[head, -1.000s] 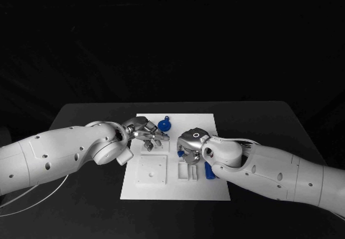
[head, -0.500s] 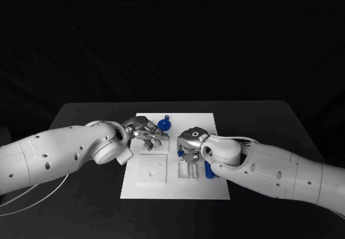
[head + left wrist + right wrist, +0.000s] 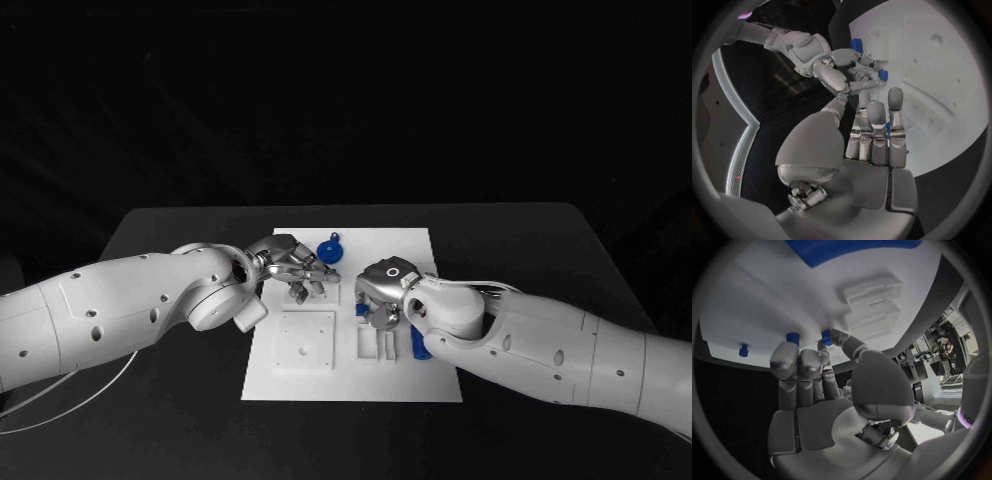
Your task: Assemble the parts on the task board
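The white task board lies in the middle of the table. My right hand is low over the board's middle and pinches a small blue part between thumb and a finger, close to the board's surface; the same part shows at its fingertips in the left wrist view. My left hand hovers over the board's far left part with its fingers held straight and side by side, nothing in them. A blue knob-shaped part lies just beyond it. A long blue part lies under my right forearm.
White raised blocks and slotted fixtures stand on the board by my right hand. A square white plate sits on the board's near left. Two small blue pegs stand near the board's edge. Both forearms crowd the board's sides.
My right forearm has shifted very slightly toward the board's middle. Both hands and the parts stay where they were.
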{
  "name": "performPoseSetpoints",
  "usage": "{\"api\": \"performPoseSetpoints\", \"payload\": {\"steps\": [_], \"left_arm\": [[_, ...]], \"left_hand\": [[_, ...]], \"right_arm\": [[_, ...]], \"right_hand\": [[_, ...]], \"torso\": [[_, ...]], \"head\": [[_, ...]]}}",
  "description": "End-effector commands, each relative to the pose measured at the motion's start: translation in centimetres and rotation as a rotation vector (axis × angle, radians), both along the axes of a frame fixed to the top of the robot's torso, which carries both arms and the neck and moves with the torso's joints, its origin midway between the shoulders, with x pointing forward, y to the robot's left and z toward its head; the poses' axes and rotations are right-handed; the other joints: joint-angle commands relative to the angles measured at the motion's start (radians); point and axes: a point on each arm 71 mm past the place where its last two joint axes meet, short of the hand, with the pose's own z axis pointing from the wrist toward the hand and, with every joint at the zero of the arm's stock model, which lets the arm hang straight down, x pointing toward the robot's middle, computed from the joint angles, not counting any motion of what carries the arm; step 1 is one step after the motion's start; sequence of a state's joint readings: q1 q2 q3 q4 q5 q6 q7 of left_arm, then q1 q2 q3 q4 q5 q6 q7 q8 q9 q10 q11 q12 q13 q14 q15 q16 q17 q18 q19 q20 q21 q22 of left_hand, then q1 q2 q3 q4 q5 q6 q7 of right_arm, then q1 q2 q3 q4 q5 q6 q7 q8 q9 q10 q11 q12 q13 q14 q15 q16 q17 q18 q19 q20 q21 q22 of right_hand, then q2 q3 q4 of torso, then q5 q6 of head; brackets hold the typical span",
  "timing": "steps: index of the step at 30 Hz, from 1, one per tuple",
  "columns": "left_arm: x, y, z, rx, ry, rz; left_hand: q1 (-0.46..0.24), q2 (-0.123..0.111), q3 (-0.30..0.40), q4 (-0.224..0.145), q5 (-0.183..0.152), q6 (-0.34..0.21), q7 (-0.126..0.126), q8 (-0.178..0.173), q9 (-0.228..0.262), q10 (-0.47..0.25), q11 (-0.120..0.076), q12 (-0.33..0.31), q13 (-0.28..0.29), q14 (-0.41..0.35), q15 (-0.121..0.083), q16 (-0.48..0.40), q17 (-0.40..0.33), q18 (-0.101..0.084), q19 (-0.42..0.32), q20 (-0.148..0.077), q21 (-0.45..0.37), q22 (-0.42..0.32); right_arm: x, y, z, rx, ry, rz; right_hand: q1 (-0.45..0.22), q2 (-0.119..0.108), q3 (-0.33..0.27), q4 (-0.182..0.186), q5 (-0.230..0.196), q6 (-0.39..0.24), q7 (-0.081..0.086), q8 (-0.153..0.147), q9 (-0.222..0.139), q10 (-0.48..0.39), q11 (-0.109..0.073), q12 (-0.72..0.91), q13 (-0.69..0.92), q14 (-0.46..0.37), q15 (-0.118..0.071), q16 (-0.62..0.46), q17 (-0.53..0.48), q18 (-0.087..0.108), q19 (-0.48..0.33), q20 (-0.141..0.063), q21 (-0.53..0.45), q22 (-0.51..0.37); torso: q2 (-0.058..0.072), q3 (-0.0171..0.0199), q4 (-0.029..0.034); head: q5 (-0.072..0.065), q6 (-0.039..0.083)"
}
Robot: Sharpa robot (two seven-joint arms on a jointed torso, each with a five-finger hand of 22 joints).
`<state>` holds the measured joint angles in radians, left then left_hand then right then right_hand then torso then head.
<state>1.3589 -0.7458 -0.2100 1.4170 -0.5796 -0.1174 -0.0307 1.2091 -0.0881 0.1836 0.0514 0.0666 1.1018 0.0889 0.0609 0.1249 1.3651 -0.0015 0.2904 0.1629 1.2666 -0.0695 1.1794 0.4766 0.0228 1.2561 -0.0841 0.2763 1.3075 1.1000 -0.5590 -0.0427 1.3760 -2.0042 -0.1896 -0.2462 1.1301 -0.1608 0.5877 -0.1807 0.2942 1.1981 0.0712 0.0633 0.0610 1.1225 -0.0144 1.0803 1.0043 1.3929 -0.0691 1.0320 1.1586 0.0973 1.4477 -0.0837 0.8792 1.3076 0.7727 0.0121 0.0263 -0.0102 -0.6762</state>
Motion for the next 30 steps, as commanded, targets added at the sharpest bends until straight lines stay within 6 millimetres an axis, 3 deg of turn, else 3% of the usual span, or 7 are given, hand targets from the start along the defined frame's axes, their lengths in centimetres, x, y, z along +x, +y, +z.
{"api": "performPoseSetpoints", "payload": {"steps": [1,11,17,30], "left_arm": [[0.0,-0.1,0.0,0.0,-0.002,-0.011],[0.1,0.3,-0.1,0.006,-0.002,0.004],[0.1,0.5,-0.2,0.013,0.012,0.006],[0.0,0.9,-1.4,0.046,0.114,0.028]], "left_hand": [[-0.003,0.008,-0.002,-0.001,-0.001,-0.008,-0.001,0.005,-0.002,-0.007,0.003,0.007,0.001,0.0,0.006,-0.002,0.0,0.018,0.008,-0.001,-0.005,0.018],[-0.003,0.009,-0.002,0.0,-0.001,-0.002,-0.003,0.006,0.0,-0.005,0.002,0.009,0.002,0.001,0.005,-0.001,0.001,0.018,0.008,-0.001,-0.004,0.018],[-0.005,0.011,-0.001,0.002,-0.001,0.004,-0.005,0.005,0.0,-0.002,0.0,0.01,0.002,0.001,0.004,-0.001,0.001,0.017,0.008,-0.002,-0.004,0.018],[-0.035,0.005,0.003,0.038,-0.01,-0.015,-0.001,0.006,-0.031,0.01,0.0,0.012,0.004,0.008,0.003,0.003,0.002,0.019,0.015,-0.003,0.0,0.018]], "right_arm": [[-0.3,-0.1,-0.9,0.001,-0.007,-0.017],[-0.6,0.1,-0.1,0.059,-0.059,-0.021],[-0.8,0.2,0.7,0.092,-0.078,-0.023],[-1.0,0.0,2.5,0.147,-0.111,-0.028]], "right_hand": [[0.008,-0.002,-0.001,0.004,-0.006,0.011,0.0,-0.001,0.002,0.007,-0.001,0.0,0.0,0.005,-0.001,0.005,0.0,-0.007,0.008,-0.003,0.008,0.102],[0.012,-0.012,0.011,0.014,-0.01,0.015,-0.001,-0.001,0.002,0.013,-0.003,-0.002,0.002,0.009,-0.004,0.006,0.003,-0.009,0.011,-0.006,0.013,0.103],[0.015,-0.018,0.018,0.026,-0.014,0.016,-0.002,-0.001,0.002,0.015,-0.004,-0.006,0.002,0.011,-0.005,0.004,0.004,-0.01,0.013,-0.008,0.015,0.104],[0.022,-0.026,0.021,0.041,-0.016,0.018,-0.003,-0.001,0.002,0.018,-0.005,-0.008,0.004,0.013,-0.007,0.001,0.006,-0.012,0.014,-0.009,0.015,0.104]], "torso": [[0.0,-0.0012,0.0021],[0.0,0.0,-0.0007],[-0.001,-0.0016,-0.0034],[0.0,-0.0005,-0.0018]], "head": [[0.002,0.0],[0.008,0.001],[0.009,0.004],[0.01,0.007]]}}
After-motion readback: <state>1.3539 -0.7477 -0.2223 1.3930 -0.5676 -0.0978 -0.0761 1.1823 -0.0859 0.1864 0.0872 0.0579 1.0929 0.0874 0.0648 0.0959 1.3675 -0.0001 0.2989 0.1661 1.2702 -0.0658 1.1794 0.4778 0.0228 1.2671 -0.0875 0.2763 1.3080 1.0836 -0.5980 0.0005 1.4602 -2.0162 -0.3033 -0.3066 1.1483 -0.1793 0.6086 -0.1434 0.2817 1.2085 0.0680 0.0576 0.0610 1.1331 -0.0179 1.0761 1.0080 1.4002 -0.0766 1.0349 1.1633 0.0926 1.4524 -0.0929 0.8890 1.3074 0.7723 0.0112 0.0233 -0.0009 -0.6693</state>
